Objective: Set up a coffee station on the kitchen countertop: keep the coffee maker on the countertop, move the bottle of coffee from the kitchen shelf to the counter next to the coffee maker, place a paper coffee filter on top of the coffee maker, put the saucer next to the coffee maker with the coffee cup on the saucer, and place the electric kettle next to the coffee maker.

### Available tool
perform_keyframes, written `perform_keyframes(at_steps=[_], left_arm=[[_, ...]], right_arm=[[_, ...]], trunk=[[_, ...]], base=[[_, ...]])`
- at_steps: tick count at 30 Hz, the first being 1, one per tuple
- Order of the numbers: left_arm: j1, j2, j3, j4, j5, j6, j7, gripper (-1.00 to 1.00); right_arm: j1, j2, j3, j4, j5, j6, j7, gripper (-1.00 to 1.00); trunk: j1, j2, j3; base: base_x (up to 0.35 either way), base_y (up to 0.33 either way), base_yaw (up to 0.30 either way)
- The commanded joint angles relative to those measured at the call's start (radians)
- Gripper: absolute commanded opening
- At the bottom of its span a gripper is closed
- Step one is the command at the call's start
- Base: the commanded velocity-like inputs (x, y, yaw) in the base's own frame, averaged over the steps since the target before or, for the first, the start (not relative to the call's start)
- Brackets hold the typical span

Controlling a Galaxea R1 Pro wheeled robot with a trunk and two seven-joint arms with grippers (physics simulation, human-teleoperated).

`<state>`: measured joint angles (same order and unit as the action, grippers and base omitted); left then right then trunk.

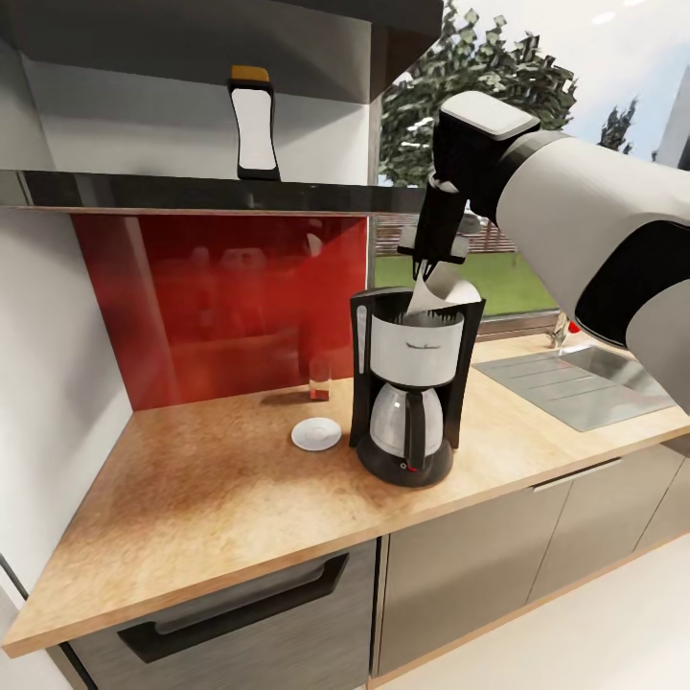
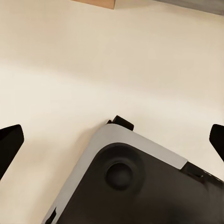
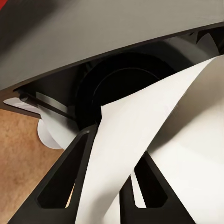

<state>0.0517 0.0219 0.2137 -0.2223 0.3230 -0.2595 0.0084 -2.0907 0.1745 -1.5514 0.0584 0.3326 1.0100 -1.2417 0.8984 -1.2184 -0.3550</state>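
Over the coffee maker [image 1: 410, 388]: right gripper [image 1: 428, 275] pinches the paper coffee filter [image 1: 436, 292], its lower end in the open top.
Left gripper [image 2: 112, 140]: fingers spread (nothing between).
Saucer [image 1: 316, 433]: on the kitchen countertop [image 1: 211, 498], left of the machine.
Bottle of coffee [image 1: 254, 125]: left of centre, on the kitchen shelf [image 1: 192, 192].

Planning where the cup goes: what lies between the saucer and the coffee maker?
Nothing: in the head view a narrow strip of bare countertop separates the saucer from the coffee maker. A small glass stands behind the saucer, not between them.

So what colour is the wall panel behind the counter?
Glossy red panel, best in the head view.
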Motion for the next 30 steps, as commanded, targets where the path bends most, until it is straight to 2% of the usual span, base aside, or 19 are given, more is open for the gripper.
perform_keyframes(at_steps=[1, 22, 30], left_arm=[[0.000, 0.000, -0.005, -0.002, 0.010, -0.001, 0.001, 1.00], [0.000, -0.001, -0.005, -0.002, 0.011, -0.001, 0.001, 1.00], [0.000, -0.002, -0.005, -0.002, 0.011, -0.002, 0.001, 1.00]], right_arm=[[-0.001, 0.000, -0.008, 0.001, 0.005, 0.003, -0.007, -1.00], [0.001, 0.000, -0.010, 0.000, 0.005, 0.003, -0.007, -1.00], [0.001, 0.000, -0.010, 0.000, 0.005, 0.002, -0.007, -1.00]], trunk=[[0.000, -0.001, -0.001], [0.000, -0.001, -0.001], [0.000, -0.001, -0.001]], base=[[0.000, 0.000, 0.000], [0.000, 0.000, 0.000], [0.078, 0.000, 0.000]])
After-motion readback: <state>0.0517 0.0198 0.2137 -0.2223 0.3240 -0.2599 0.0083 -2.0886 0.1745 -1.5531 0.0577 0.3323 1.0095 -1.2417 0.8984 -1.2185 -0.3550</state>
